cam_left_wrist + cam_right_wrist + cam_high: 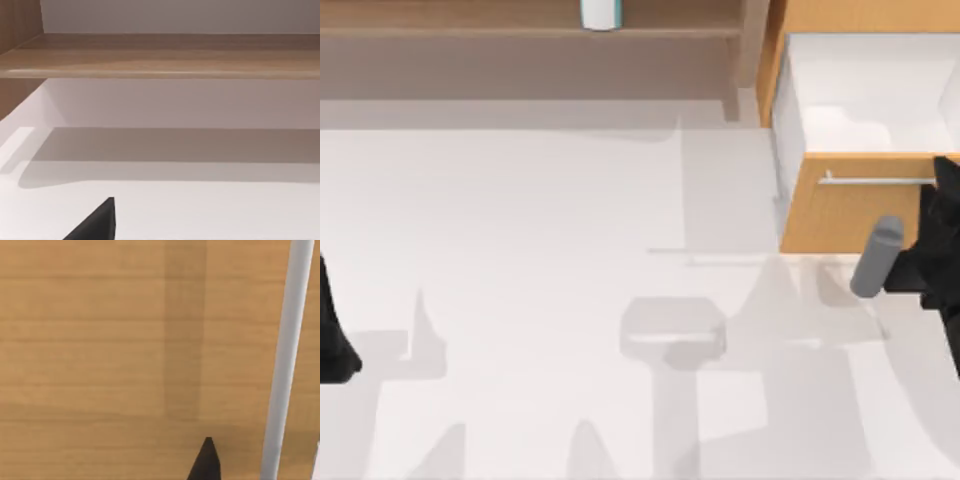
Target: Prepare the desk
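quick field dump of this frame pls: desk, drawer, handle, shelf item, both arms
desk: white top, wooden back shelf
drawer: pulled open, white inside
handle: silver bar on drawer front
shelf item: pale blue-white container on the shelf
right pincer: at top view's right edge, by the handle's end
left pincer: parked at left edge

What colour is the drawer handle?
Silver-grey bar handle on the orange-tan drawer front; right wrist view.
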`<state>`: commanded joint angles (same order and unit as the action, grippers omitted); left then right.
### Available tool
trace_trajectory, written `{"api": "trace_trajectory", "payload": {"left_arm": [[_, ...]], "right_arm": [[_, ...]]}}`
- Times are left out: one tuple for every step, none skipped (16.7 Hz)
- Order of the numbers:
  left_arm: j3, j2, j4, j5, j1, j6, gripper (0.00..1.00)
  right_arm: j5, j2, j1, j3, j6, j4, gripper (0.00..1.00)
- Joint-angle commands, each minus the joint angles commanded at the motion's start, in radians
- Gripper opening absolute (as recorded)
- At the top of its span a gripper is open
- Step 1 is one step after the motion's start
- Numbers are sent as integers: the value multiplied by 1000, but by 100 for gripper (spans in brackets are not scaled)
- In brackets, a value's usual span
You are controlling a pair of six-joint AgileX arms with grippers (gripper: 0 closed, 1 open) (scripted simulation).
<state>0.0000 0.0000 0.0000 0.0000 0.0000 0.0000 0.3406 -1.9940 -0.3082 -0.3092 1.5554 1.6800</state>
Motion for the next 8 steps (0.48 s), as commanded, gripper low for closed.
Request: {"api": "trace_trajectory", "payload": {"left_arm": [[0,0,0,0,0,0,100],[0,0,0,0,0,0,100],[0,0,0,0,0,0,100],[0,0,0,0,0,0,100],[0,0,0,0,0,0,100],[0,0,0,0,0,0,100],[0,0,0,0,0,0,100],[0,0,0,0,0,0,100]], "right_arm": [[0,0,0,0,0,0,17],[0,0,0,0,0,0,10],[0,0,0,0,0,0,2],[0,0,0,0,0,0,0],[0,0,0,0,0,0,0],[0,0,0,0,0,0,0],[0,0,0,0,0,0,0],[0,0,0,0,0,0,0]]}}
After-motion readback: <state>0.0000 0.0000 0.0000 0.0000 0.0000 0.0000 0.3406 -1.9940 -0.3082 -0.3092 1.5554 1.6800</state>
